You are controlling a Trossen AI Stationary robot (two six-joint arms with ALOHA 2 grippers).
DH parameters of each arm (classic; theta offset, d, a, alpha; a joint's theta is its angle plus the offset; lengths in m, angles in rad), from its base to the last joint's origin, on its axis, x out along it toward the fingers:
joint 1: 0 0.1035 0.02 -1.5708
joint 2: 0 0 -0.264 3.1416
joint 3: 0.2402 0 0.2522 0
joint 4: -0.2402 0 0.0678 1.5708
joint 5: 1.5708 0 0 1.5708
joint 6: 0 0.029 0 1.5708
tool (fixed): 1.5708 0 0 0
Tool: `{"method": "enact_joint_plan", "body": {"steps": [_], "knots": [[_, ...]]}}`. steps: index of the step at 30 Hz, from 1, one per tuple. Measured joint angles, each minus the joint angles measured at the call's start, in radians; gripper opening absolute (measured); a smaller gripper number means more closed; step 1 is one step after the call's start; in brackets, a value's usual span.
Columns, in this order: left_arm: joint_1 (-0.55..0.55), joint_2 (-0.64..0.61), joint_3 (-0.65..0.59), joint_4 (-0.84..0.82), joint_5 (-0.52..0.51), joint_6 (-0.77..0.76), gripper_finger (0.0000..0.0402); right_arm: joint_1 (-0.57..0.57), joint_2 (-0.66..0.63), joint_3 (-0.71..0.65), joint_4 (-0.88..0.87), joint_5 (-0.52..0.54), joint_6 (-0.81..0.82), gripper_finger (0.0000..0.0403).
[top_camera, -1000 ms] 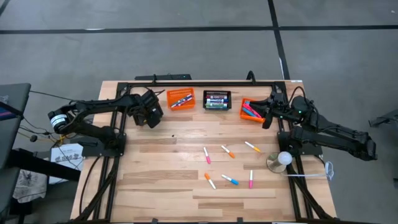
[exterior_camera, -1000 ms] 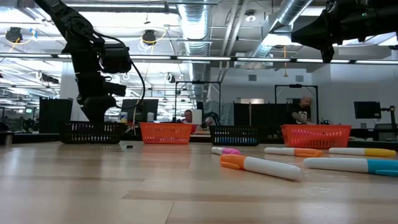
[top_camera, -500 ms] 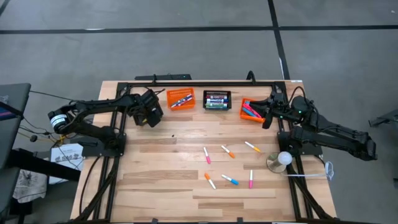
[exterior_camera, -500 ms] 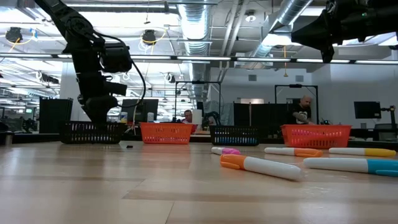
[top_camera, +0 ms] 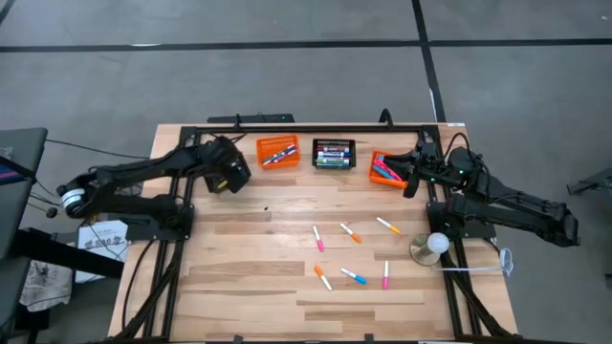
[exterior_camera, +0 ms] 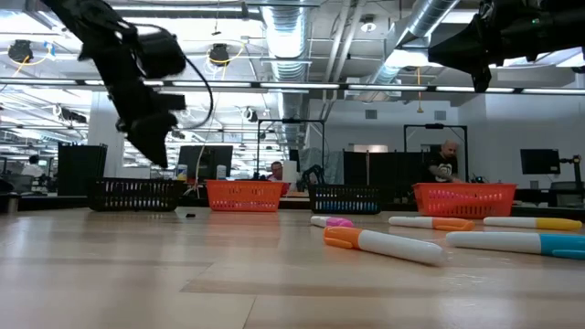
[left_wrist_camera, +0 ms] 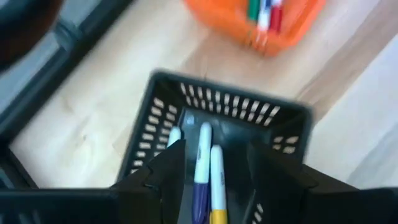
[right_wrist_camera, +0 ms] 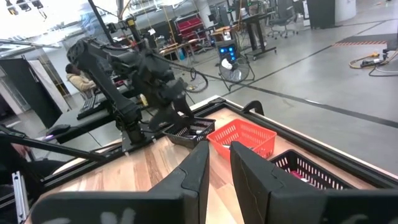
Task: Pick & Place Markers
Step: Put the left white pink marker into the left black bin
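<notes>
At the far-left corner of the tabletop (top_camera: 239, 287) I have the left gripper (left_wrist_camera: 214, 171) hovering over a black mesh basket (left_wrist_camera: 261, 112). Its fingers stand partly apart and hold nothing. Through the wrist camera I see three markers (left_wrist_camera: 208, 168) lying in that basket, right between my fingers.

Along the far edge, moving right, sit an orange basket (top_camera: 277, 151) with a few markers in it, a second black basket (top_camera: 334, 154) that is also filled, and another orange basket (top_camera: 386, 169) holding pink and blue ones.

The right gripper (right_wrist_camera: 218, 163) hangs above that last orange basket with its fingers nearly together; I can see nothing between them.

Six loose markers (top_camera: 352, 253) lie scattered on the right half of the tabletop, well apart from the baskets. Near the right edge, beside them, stands a small round base with a white ball (top_camera: 436, 244) on it. Nothing blocks the open wood between the loose markers and the baskets.
</notes>
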State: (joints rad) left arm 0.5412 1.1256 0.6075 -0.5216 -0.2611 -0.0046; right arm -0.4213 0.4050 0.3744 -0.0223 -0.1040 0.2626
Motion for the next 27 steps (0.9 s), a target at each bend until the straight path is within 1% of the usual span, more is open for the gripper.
{"method": "enact_joint_plan", "body": {"steps": [2,5,8,10,12,16,18,19,22,24,25,27], "knots": [[-0.016,-0.057,0.0,0.001,0.001,-0.009,0.017,0.0,0.0,0.0,0.0,0.0,0.0,0.0056],[-0.059,-0.13,0.023,0.001,0.035,-0.036,0.017,0.0,0.0,0.0,-0.002,0.0,0.0,0.0056],[-0.122,-0.167,0.07,0.005,0.05,-0.07,0.0166,0.0,0.0,0.0,-0.003,0.001,0.0,0.0056],[-0.175,-0.164,0.108,0.011,0.052,-0.11,0.0162,0.0,0.0,0.0,-0.003,0.001,0.0,0.0056],[-0.239,-0.143,0.141,0.034,0.082,-0.14,0.0159,0.0,0.0,0.0,-0.003,0.001,0.0,0.0056],[-0.382,-0.059,0.183,0.139,0.135,-0.246,0.0154,0.0,0.0,0.0,-0.008,0.001,0.0,0.0056],[-0.448,0.001,0.216,0.153,0.136,-0.35,0.0152,0.0,0.0,0.0,-0.019,0.001,0.0,0.0056],[-0.475,0.033,0.233,0.156,0.138,-0.428,0.0151,0.0,0.0,0.0,-0.026,0.001,0.0,0.0056],[-0.543,0.134,0.277,0.202,0.148,-0.743,0.0148,0.0,0.0,0.0,-0.042,0.001,0.0,0.0056],[-0.581,0.198,0.295,0.275,0.157,-0.934,0.0146,0.0,0.0,0.0,-0.05,0.001,0.0,0.0056],[-0.596,0.228,0.297,0.314,0.162,-0.989,0.0145,0.0,0.0,0.0,-0.053,0.001,0.0,0.0056],[-0.621,0.276,0.296,0.388,0.165,-1.019,0.0143,0.0,0.0,0.0,-0.054,0.001,0.0,0.0056]]}}
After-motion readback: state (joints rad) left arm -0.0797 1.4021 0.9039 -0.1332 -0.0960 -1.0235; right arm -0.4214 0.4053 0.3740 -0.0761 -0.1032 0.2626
